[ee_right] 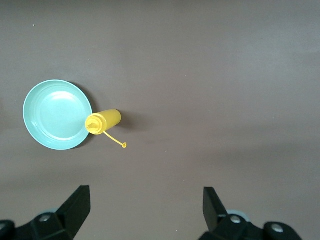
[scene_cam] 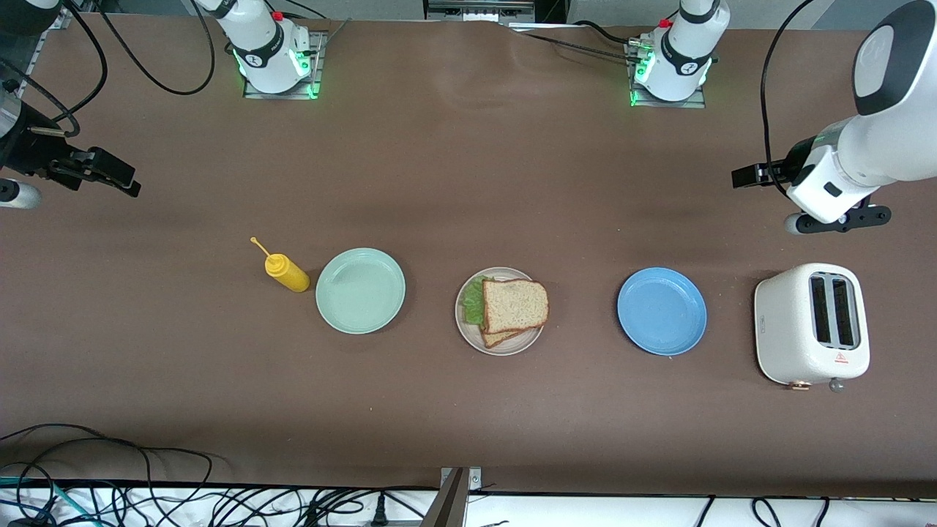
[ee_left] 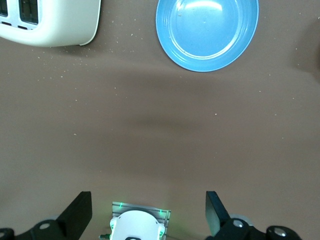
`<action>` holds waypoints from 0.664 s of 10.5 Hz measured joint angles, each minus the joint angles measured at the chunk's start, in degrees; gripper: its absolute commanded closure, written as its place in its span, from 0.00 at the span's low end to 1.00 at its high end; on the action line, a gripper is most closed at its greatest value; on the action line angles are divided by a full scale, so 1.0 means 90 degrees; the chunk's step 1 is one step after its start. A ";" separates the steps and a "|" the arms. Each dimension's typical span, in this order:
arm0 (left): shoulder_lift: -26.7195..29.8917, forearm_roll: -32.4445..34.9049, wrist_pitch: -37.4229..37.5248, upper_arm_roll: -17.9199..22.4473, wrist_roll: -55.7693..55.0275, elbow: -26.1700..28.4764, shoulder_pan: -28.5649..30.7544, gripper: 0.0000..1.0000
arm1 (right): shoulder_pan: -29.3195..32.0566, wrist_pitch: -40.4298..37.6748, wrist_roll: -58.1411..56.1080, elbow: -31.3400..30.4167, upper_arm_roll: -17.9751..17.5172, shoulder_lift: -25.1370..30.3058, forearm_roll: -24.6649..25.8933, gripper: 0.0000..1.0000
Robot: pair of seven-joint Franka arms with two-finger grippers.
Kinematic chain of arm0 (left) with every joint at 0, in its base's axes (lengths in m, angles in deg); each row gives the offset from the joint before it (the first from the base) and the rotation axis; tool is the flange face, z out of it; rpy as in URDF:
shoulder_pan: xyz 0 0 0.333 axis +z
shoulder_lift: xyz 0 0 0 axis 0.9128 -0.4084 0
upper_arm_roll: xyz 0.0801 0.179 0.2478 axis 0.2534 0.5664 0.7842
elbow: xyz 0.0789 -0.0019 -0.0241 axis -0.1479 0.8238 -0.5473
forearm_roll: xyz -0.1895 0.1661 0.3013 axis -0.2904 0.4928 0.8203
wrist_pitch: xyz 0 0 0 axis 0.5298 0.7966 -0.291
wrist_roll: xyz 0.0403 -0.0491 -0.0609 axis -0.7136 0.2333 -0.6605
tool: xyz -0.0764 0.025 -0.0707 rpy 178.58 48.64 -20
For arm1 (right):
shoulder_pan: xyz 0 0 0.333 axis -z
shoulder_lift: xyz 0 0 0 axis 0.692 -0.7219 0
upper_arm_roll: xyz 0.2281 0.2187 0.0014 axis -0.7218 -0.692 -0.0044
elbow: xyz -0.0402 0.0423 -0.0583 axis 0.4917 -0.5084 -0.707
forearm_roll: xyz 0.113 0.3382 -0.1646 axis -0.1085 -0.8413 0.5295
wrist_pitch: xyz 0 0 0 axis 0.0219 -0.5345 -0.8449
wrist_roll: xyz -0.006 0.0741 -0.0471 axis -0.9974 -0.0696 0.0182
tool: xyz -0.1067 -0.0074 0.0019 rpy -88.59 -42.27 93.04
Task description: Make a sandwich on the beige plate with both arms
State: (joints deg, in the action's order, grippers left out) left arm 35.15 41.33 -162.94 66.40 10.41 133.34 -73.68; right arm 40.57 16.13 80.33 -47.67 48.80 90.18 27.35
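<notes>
The sandwich point(scene_cam: 514, 306) lies on the beige plate point(scene_cam: 464, 322) in the middle of the table: two brown bread slices stacked, with green lettuce point(scene_cam: 473, 301) poking out toward the right arm's end. My left gripper point(ee_left: 149, 197) hangs open and holds nothing, high over bare table at the left arm's end, with the blue plate and toaster in its view. At the right arm's end my right gripper point(ee_right: 145, 192) is open as well, with nothing in it, over bare table, looking at the mint-green plate and the bottle. Both arms stand well away from the sandwich.
A mint-green plate point(scene_cam: 360, 290) and a yellow squeeze bottle point(scene_cam: 287, 272) standing upright sit toward the right arm's end. A blue plate point(scene_cam: 662, 311) and a white toaster point(scene_cam: 811, 324) sit toward the left arm's end. Cables run along the table's front edge.
</notes>
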 measured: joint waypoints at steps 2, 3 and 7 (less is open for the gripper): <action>0.0194 0.0000 -0.0320 0.0000 0.0000 0.0457 0.0000 0.00 | -0.0002 -0.0053 -0.0035 0.0004 0.0000 -0.0001 0.0040 0.00; 0.0240 0.0000 -0.0374 -0.0001 0.0000 0.0522 0.0000 0.00 | -0.0008 -0.0063 -0.0047 0.0010 0.0000 -0.0001 0.0074 0.00; 0.0465 0.0000 -0.0417 -0.0024 0.0000 0.0377 0.0000 0.00 | -0.0014 -0.0082 -0.0047 0.0028 0.0000 -0.0001 0.0092 0.00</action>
State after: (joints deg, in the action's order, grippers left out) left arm 39.33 41.33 -166.69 66.18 10.41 136.73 -73.68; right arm 40.45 15.38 79.91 -47.41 48.80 90.17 28.17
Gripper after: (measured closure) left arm 0.000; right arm 0.000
